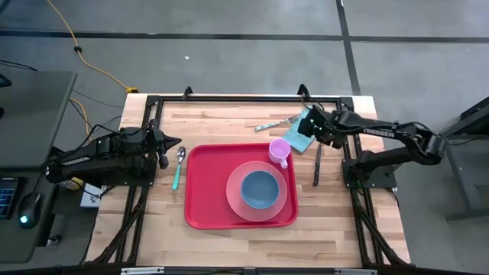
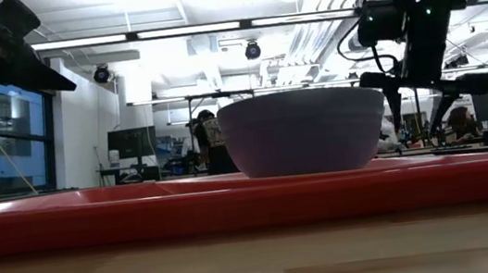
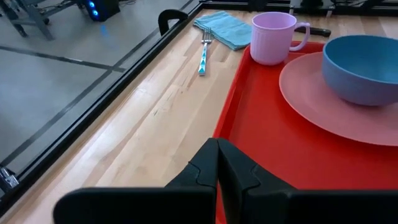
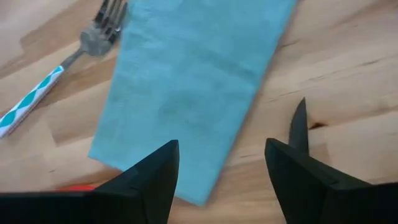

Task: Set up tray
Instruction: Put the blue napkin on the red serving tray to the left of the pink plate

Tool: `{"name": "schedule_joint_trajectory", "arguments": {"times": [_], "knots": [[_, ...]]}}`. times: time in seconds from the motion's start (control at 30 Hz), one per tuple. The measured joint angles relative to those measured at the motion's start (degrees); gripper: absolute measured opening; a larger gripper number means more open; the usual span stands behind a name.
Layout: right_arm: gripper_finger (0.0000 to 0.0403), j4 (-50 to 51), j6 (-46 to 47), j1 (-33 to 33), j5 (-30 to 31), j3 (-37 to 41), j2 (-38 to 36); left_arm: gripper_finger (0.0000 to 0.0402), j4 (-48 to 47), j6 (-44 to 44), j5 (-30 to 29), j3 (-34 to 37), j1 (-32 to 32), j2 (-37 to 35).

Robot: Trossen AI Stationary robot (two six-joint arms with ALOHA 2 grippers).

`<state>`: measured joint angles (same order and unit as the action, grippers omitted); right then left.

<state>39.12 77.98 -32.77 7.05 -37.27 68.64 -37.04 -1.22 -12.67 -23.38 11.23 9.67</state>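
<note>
The right gripper [image 4: 221, 171] hangs over the far right part of the table [image 1: 221, 126], just above a teal napkin [image 4: 193, 87], with its fingers spread wide and nothing between them; one finger [image 4: 149, 174] sits over the napkin's edge and the other [image 4: 298, 174] over bare wood beside it. A fork [image 4: 68, 62] with a teal patterned handle lies just beside the napkin. The left gripper [image 3: 217, 168] rests at the left side of the table with its fingers pressed together and nothing held, its tip high above the table just left of the tray's far left corner. The red tray [image 1: 205, 191] lies flat in the middle of the table, carrying a pink plate [image 1: 233, 191] with a blue bowl [image 1: 260, 189] on it and a pink mug [image 1: 279, 150] in its far corner. A spoon [image 1: 179, 162] lies on the wood just left of the tray, and a knife [image 1: 317, 164] lies to its right
</note>
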Motion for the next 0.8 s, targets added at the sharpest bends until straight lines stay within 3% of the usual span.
{"name": "schedule_joint_trajectory", "arguments": {"times": [0.53, 0.8], "knots": [[0.0292, -3.5, -0.6, 0.2, -1.7, 2.7, 0.0, 0.004, 0.0, 0.2, 0.0, 0.0, 0.0, 0.0], [0.0298, -6.1, 1.5, 0.2, -0.4, 2.7, 0.3, 0.004, 0.0, 0.2, -0.4, 0.0, 0.0, 0.0]]}}
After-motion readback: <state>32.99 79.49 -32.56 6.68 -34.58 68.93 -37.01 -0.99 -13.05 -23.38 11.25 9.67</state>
